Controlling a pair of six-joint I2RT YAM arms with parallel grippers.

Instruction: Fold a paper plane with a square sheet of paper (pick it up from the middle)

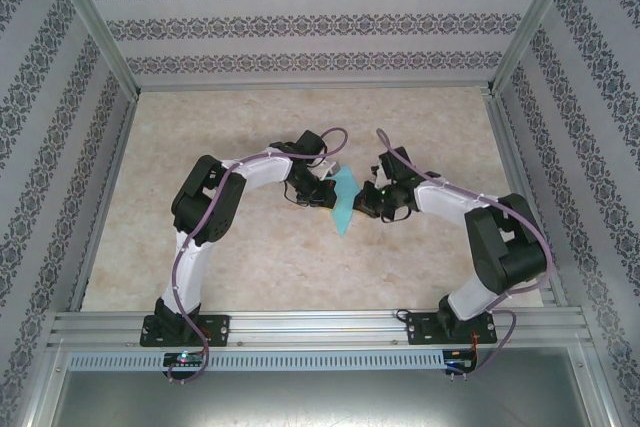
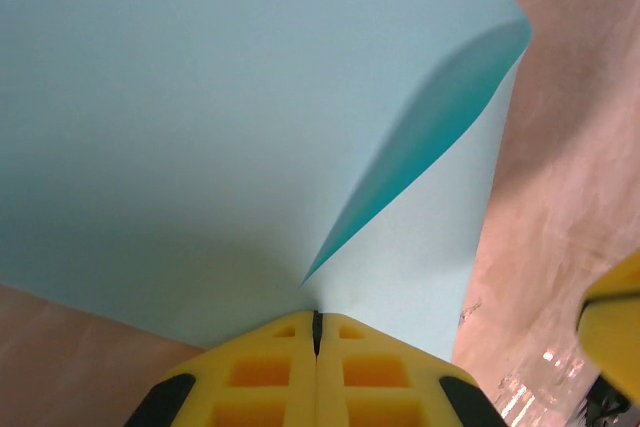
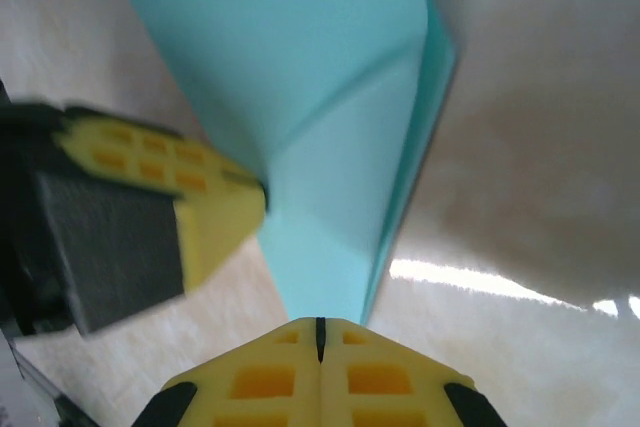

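A: What is lying under the left claw [image 1: 325, 195] and the right claw [image 1: 366, 207]?
B: A beige, marbled flat tabletop [image 1: 250, 257] is spreading out beneath both and all around them.
A: And beyond them?
B: White wall panels with grey floral bands [image 1: 300, 22] are standing behind the claws and to either side of them. Silver aluminium rails [image 1: 320, 325] are running across on the near side of both, well apart from them.

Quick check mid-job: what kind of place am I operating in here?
Probably a purpose-built lab test cell, not a home: aluminium frame rails box in a marble-look table, printed patterned panels stand as walls, and left arm and right arm are bolted at the near edge.
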